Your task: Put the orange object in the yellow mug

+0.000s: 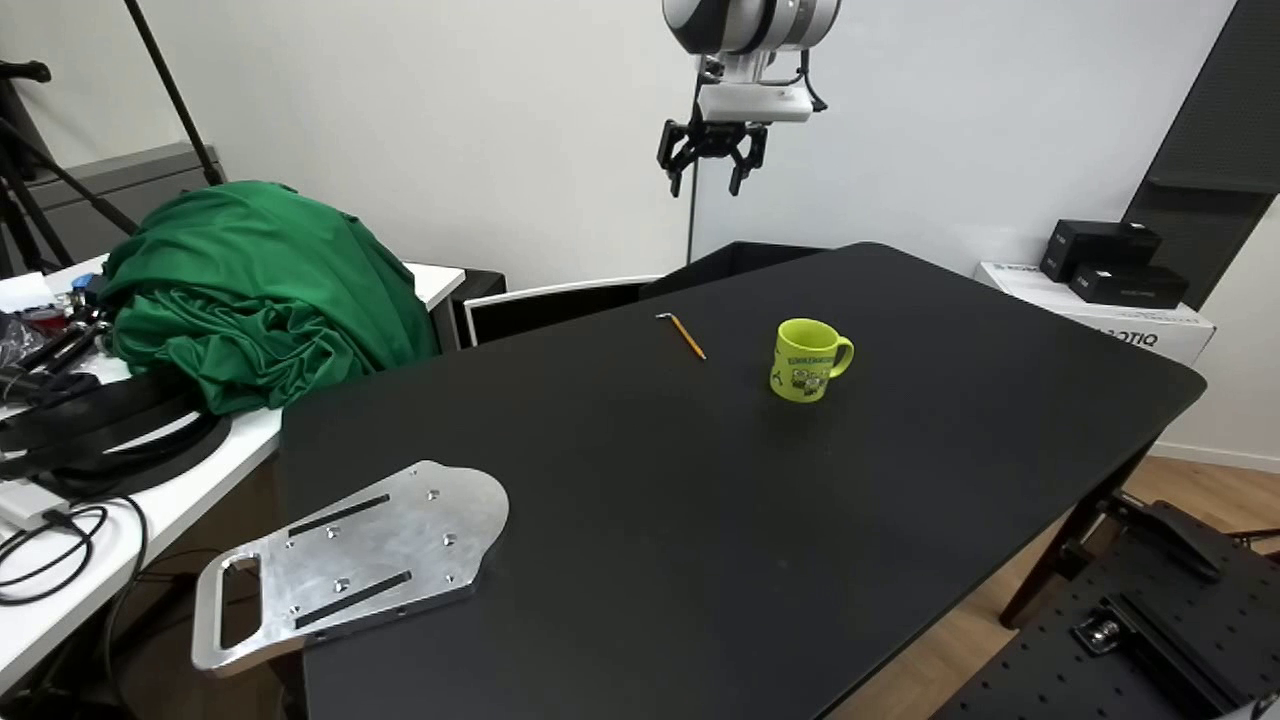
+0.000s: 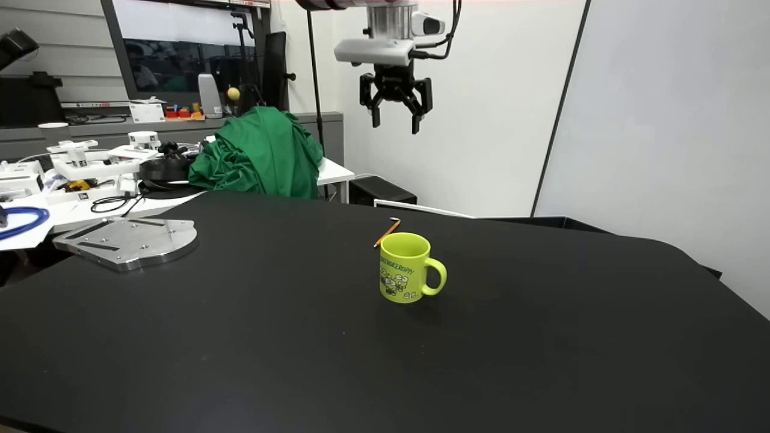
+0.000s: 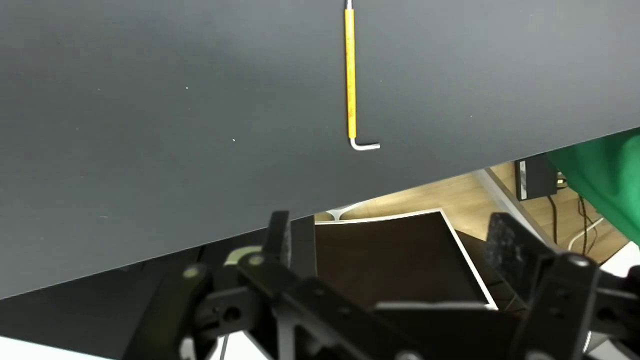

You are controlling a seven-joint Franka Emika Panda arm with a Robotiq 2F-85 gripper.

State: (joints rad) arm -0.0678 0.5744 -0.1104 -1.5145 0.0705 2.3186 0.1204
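The orange object [image 1: 687, 338] is a thin orange stick with a bent silver end, lying flat on the black table near its far edge. It also shows in an exterior view [image 2: 387, 234] behind the mug and in the wrist view [image 3: 350, 75]. The yellow mug [image 1: 796, 365] stands upright a short way from the stick; it also shows in an exterior view [image 2: 398, 273], handle to the right. It is out of the wrist view. My gripper [image 1: 706, 186] is open and empty, high above table level. It shows too in an exterior view [image 2: 396, 124] and the wrist view [image 3: 389, 225], beyond the table edge.
The black table [image 1: 640, 540] carries a silver metal plate [image 1: 390, 550] at its near left end. A green cloth [image 1: 260, 290] is heaped on a white side table. A dark white-edged panel [image 3: 395, 255] lies below the table edge in the wrist view.
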